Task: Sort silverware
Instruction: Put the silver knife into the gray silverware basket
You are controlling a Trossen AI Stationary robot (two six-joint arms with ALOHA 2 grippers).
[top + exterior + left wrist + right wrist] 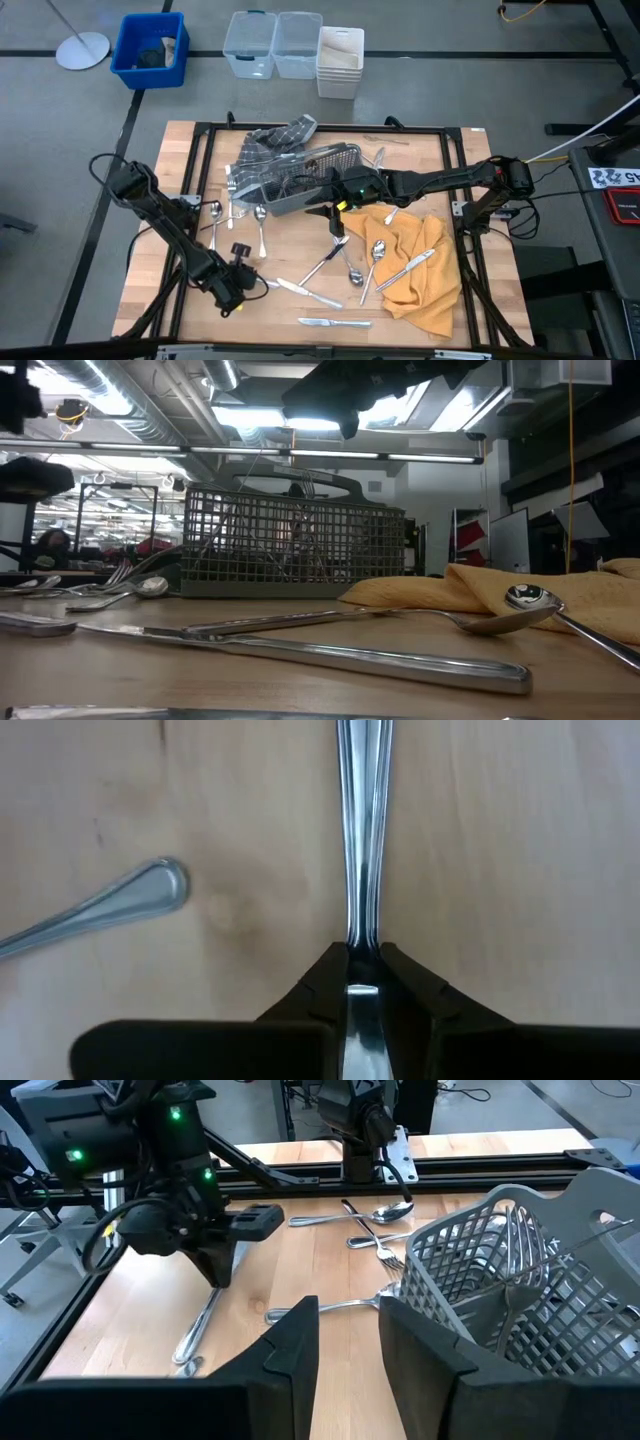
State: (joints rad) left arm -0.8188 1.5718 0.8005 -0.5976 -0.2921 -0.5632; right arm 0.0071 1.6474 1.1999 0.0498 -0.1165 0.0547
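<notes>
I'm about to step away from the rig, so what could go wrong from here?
The left gripper pinches a knife only at its end; it could swing or slip out when lifted. A second handle lies close by on the table and could get bumped. The right gripper, jaws open, hovers beside the caddy and might knock it.

I get even, bright overhead light on the tabletop (300, 300), with soft shadows. In the low view the ceiling strip lights (300, 420) glare and the nearest knife (300, 655) blurs. Left wrist view shows a sharp streak of reflection along the handle (360, 840).
</notes>
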